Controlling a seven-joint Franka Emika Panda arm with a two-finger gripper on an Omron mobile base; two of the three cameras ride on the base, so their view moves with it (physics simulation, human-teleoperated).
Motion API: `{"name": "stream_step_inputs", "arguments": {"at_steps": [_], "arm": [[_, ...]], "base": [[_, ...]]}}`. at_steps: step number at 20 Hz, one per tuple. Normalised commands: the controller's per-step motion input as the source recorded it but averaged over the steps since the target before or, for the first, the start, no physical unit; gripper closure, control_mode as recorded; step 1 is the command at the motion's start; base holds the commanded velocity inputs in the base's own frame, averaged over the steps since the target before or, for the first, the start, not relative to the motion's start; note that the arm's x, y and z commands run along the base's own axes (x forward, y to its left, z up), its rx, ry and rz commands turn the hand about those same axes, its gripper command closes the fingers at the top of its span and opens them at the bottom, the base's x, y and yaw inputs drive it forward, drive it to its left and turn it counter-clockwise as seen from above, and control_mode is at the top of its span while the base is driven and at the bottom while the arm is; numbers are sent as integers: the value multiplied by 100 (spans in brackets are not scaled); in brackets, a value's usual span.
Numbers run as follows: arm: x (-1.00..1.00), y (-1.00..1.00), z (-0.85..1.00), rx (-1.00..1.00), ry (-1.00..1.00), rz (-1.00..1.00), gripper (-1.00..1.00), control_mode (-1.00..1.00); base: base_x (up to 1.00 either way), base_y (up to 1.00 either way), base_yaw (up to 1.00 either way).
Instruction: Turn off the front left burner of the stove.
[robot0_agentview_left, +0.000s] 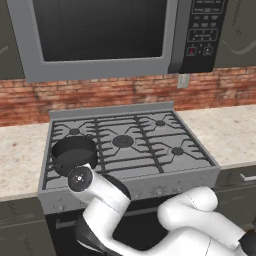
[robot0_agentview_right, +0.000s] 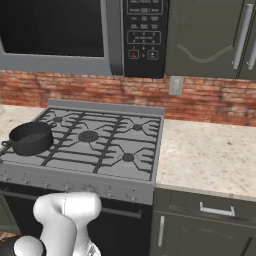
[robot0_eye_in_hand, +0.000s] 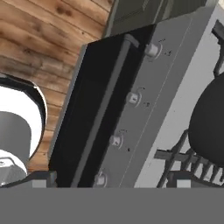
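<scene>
The tool's finger tips barely showed at the bottom of the hand view, so whether they stood apart or together could not be told; the hand itself hung low in front of the stove (robot0_agentview_left: 130, 145), looking along its grey front panel. In that view a row of small knobs (robot0_eye_in_hand: 133, 98) ran across the panel, the dark oven door (robot0_eye_in_hand: 87, 127) and its handle lay beside them, and a wooden floor (robot0_eye_in_hand: 39, 48) spread beyond. The front left burner (robot0_agentview_left: 75, 165) sat under a black pot (robot0_agentview_left: 74, 154) at the near left corner of the grates, with the white arm (robot0_agentview_left: 105, 192) rising just before it. The step in hand looked like lining up on the right knob — probably the one at the pot's end of the row, though the markings were too small to read. Doing it well would mean squaring the hand to the panel, centring one knob between the fingers, closing firmly, then turning without slipping onto its neighbour — and keeping clear of the oven handle.
</scene>
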Motion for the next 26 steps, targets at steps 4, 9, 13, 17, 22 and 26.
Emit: {"name": "stream_step_inputs", "arguments": {"at_steps": [4,9,13,17,22,26], "arm": [[0,59,-60,-27,0,24,-100,-100],[0,59,-65,-32,-5,19,-100,-100],[10,55,-61,-29,-9,18,-100,-100],[14,55,-41,-22,-19,22,-100,-100],[19,24,-23,-9,-24,21,-100,-100],[29,19,-7,-1,-27,18,-100,-100]], "base": [[0,0,0],[0,0,0],[0,0,0],[0,0,0],[0,0,0],[0,0,0]]}}
